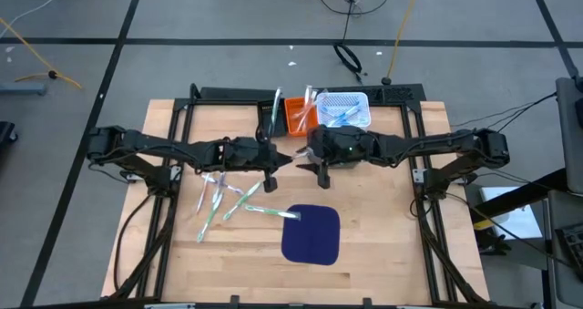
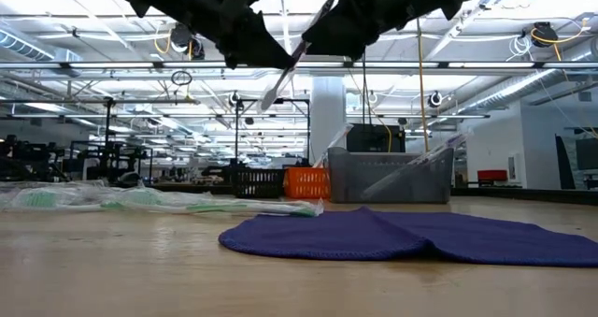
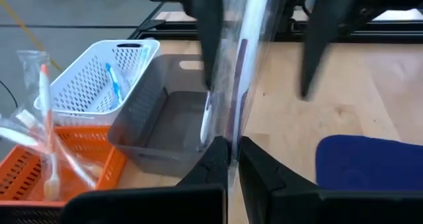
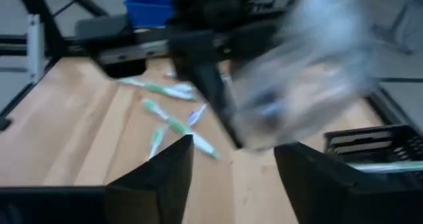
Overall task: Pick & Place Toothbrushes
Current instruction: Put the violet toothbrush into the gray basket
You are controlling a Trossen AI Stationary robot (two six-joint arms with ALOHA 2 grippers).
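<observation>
Pale wooden table [image 1: 383,245], matt blue cloth mat [image 1: 311,234], perforated plastic baskets [image 1: 347,109]

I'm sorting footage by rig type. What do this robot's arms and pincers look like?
Two dark, nearly black jointed arms, slim links between chunkier joints, with black cables trailing at their bases. The left pincer and right pincer each have two matte black, flat, tapering fingers. A small green light glows on the right arm's wrist. No markings are legible.

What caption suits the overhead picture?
Two arms meet mid-table, left fingers shut on a wrapped toothbrush, beside bins and a blue mat.
</observation>
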